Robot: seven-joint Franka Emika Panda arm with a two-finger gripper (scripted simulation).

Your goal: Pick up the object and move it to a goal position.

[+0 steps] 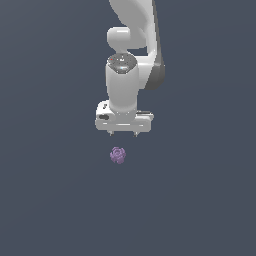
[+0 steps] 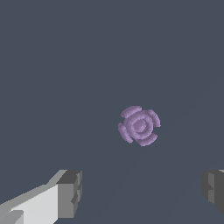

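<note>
The object (image 1: 118, 155) is a small light-purple blob with a rosette-like surface, lying on the dark grey floor. My white gripper (image 1: 123, 134) hangs a little above and behind it, pointing down, fingers wide apart and empty. In the wrist view the object (image 2: 139, 125) lies beyond the line between the two dark finger pads (image 2: 70, 193), apart from both. The gripper (image 2: 140, 192) holds nothing.
The dark grey floor (image 1: 50, 200) is flat and uniform on all sides of the object. The white arm (image 1: 131, 45) rises behind the gripper toward the top of the exterior view.
</note>
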